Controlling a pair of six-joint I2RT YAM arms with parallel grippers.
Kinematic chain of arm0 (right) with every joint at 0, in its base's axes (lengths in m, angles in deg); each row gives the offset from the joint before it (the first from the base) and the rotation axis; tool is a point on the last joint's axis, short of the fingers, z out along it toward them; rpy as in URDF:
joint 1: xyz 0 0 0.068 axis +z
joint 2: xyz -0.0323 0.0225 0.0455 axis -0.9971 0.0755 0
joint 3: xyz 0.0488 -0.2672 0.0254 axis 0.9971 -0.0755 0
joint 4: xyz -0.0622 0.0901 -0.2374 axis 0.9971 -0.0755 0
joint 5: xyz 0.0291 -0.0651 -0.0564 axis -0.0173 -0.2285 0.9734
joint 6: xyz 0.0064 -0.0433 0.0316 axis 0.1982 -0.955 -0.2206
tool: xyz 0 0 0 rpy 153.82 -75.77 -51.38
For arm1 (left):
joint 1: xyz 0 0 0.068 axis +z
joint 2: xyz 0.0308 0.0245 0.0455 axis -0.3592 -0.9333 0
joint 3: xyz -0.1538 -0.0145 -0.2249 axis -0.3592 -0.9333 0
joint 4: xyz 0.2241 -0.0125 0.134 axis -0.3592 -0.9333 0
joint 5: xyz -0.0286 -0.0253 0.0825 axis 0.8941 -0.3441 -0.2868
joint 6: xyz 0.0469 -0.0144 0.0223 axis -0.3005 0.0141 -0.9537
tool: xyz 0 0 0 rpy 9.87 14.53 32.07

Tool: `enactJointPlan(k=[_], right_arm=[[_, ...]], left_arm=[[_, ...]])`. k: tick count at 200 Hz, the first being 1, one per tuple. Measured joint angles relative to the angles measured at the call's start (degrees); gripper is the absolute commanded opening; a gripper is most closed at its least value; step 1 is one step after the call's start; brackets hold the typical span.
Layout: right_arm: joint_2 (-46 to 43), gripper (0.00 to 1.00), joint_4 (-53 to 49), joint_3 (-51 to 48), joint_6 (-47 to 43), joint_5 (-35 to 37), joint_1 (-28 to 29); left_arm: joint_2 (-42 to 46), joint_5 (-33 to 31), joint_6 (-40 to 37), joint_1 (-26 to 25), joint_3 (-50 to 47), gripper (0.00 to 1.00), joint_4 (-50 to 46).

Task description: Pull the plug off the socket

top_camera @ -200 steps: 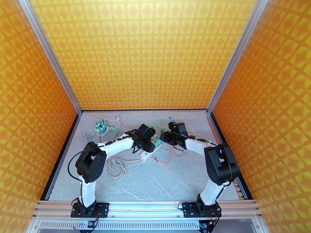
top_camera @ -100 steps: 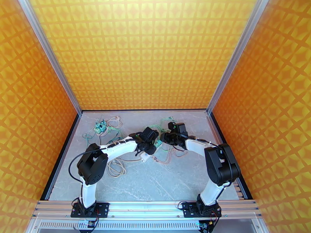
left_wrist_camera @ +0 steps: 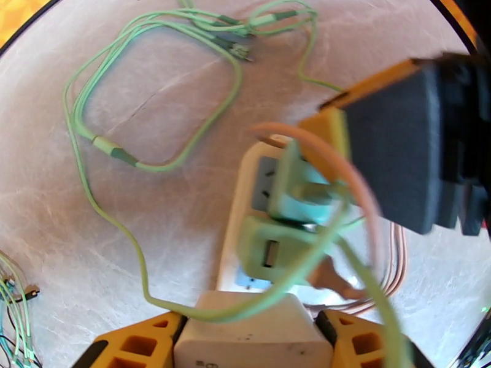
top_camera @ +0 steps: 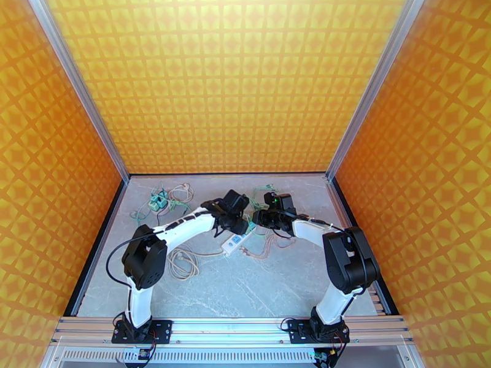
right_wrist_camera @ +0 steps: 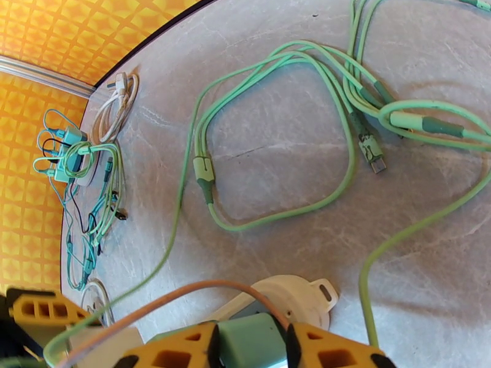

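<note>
The socket is a white power strip lying on the table, also in the left wrist view. Two plugs sit in it: a teal plug and a green plug. My right gripper is shut on the teal plug, and its yellow, black-padded finger presses the plug's side. My left gripper is shut on a white plug over the strip's near part. The white plug's prongs are hidden.
Green cables loop on the table behind the strip, and a pink cable arcs over the plugs. A bundle of teal chargers and cords lies at the back left. A coiled white cord rests near the left arm.
My left gripper has shifted toward the back of the table with the white plug, uncovering more of the power strip. The right arm has stayed in place.
</note>
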Motion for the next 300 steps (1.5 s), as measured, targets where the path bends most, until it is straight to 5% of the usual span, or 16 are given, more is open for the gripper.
enactJointPlan(k=[109, 236, 300], right_arm=[[-0.4, 0.38, -0.7, 0.1, 0.0, 0.4, 0.1], [-5.0, 0.46, -9.8, 0.1, 4.2, 4.8, 0.0], [-9.9, 0.66, -10.5, -0.6, 6.8, 4.9, 0.0]], left_arm=[[2.3, -1.7, -2.8, 9.5, -1.6, 0.35, -5.0], [2.6, -8.1, -10.3, 8.6, -7.5, 0.34, -8.6], [3.8, -10.2, -11.7, 5.5, -10.2, 0.36, -8.3]])
